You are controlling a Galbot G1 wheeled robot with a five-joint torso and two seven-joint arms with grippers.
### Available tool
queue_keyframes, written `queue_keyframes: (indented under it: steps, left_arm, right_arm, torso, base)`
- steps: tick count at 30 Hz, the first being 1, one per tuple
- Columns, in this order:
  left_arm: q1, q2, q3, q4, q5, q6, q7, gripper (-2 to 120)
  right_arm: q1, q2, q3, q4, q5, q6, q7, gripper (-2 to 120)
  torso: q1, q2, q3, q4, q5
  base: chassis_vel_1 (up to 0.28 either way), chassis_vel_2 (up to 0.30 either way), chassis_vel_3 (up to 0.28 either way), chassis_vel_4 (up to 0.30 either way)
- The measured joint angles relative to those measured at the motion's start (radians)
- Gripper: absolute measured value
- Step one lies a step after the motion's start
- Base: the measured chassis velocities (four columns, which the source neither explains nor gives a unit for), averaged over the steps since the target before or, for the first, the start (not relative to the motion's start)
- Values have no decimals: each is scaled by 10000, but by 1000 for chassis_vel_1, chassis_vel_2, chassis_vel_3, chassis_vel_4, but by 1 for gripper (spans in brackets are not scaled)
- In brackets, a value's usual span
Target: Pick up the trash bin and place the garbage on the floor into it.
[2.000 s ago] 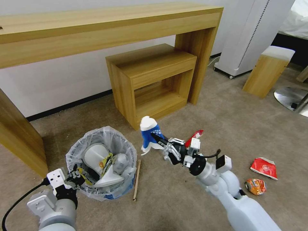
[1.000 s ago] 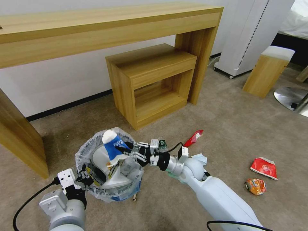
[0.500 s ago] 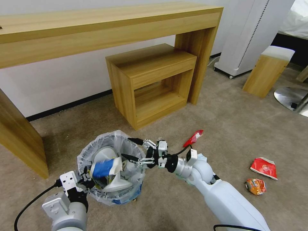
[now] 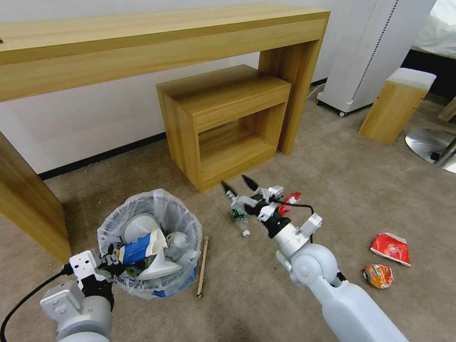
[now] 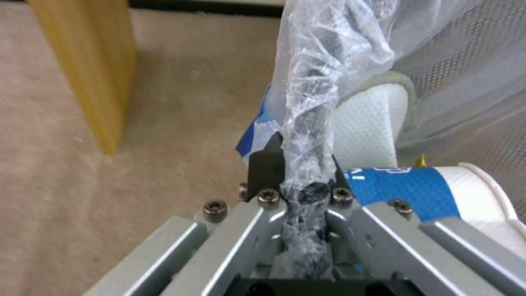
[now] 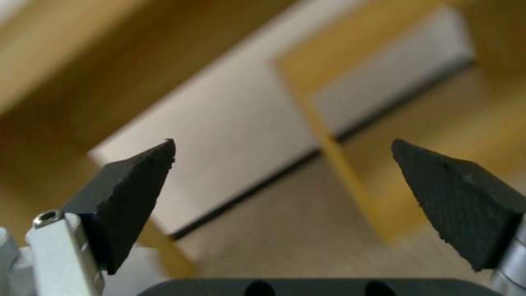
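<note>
Moved: blue-white carton (image 4: 137,251) now in trash bin (image 4: 178,216), rim clamped by left hand (image 4: 113,264); right hand (image 4: 236,186), open, empty, above small bottle (image 4: 239,219), lowering needed.

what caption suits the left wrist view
Left claw shut on crinkly translucent bag rim of trash bin, blue-white carton inside.

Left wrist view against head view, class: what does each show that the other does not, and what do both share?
Left wrist alone: the left end effector shut on the bin's rim, plastic liner pinched between its fingers. Head alone: the right end effector open above a small bottle, a wooden stick, and red and orange packets on the floor. Shared: the trash bin, the blue-white carton and a white slipper inside.
</note>
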Motion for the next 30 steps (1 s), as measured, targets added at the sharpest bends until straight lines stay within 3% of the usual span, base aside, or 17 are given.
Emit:
queue_keyframes:
  steps: [4, 7, 10, 15, 20, 23, 30]
  left_arm:
    - [-99, 115, -542, 0, -118, 26, -5, 1]
    - [-262, 271, -1232, 0, -662, 165, -82, 1]
    - [-315, 347, -1586, 0, -925, 241, -128, 1]
    - [-314, 477, -2050, 0, -1270, 286, -143, 1]
    - [-290, 488, -2100, 1, -1357, 289, -142, 1]
    - [-293, 459, -1947, 2, -1319, 290, -138, 1]
    - [-338, 441, -1802, 4, -1244, 289, -142, 1]
  right_arm:
    - [-86, 145, 109, -52, 114, -384, 840, 100]
    - [-113, 542, 117, -272, 280, -1268, 2387, 100]
    - [31, 903, -35, -620, 404, -1723, 3266, 100]
    - [419, 1466, -513, -1430, 747, -2387, 4228, 100]
    - [802, 1988, -935, -2195, 1353, -3132, 4973, 100]
    - [1128, 2612, -1306, -2897, 1960, -4095, 6150, 100]
    - [1565, 3490, -1729, -4301, 1976, -4744, 7005, 100]
  torso:
    - [0, 1, 0, 0, -3]
    - [0, 0, 0, 0, -3]
    - [0, 0, 0, 0, -3]
    - [0, 0, 0, 2, -4]
    - [0, 0, 1, 1, -4]
    - [0, 0, 0, 1, -3]
    - [0, 0, 1, 1, -3]
  base:
    - [0, 0, 0, 0]
    - [0, 0, 0, 0]
    - [0, 0, 0, 0]
    - [0, 0, 0, 0]
    - [0, 0, 0, 0]
    - [0, 0, 0, 0]
    - [0, 0, 0, 0]
